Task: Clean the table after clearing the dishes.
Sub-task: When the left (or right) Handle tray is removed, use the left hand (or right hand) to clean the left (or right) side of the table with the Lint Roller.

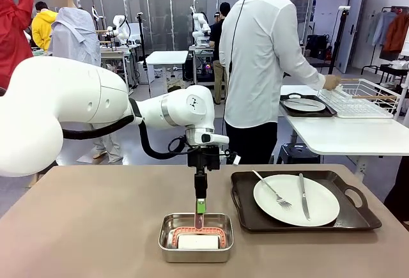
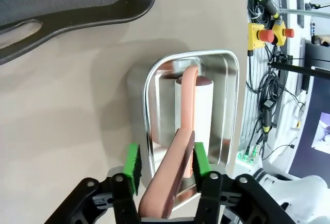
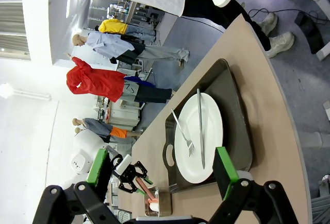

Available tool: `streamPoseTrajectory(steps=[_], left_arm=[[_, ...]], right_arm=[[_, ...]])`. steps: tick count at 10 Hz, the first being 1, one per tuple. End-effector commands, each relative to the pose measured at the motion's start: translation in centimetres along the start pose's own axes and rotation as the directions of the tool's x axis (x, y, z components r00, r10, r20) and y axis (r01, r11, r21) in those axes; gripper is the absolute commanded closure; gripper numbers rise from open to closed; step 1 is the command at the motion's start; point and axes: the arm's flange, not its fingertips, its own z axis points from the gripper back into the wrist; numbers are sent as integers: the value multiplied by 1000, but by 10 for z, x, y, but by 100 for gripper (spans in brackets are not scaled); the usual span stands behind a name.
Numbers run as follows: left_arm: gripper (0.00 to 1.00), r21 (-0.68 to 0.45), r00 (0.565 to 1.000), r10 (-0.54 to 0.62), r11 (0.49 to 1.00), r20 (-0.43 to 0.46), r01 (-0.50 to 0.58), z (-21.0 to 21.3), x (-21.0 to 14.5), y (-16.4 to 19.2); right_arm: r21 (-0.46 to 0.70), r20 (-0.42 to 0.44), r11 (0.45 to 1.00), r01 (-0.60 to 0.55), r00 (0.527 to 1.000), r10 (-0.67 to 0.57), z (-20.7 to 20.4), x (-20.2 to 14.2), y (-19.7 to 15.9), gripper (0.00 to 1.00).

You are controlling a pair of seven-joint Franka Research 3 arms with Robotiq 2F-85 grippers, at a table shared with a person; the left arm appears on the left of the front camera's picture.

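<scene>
Beige-brown table [image 1: 96, 227] is carrying one dark handled tray [image 1: 246, 192] on its right side, white plate [image 1: 319, 213] sitting in it, fork [image 1: 271, 188] and knife [image 1: 303, 196] lying on top.

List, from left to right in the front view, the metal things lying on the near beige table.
steel pan → fork → knife

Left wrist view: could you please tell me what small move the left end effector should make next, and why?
Probably close the jaws firmly: the left end effector straddles the roller's pink handle in the steel pan, but a gap shows beside one pad.
</scene>
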Motion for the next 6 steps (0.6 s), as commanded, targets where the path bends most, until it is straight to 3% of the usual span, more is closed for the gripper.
streamPoseTrajectory(steps=[1,6], left_arm=[[100,-16,999,21,1000,-31,-22,4,0,-2],[100,-22,996,89,996,-26,-90,18,-1,-14]], right_arm=[[9,-1,1000,-5,1000,5,3,-2,0,0],[9,-1,1000,-5,1000,5,3,-2,0,0]])
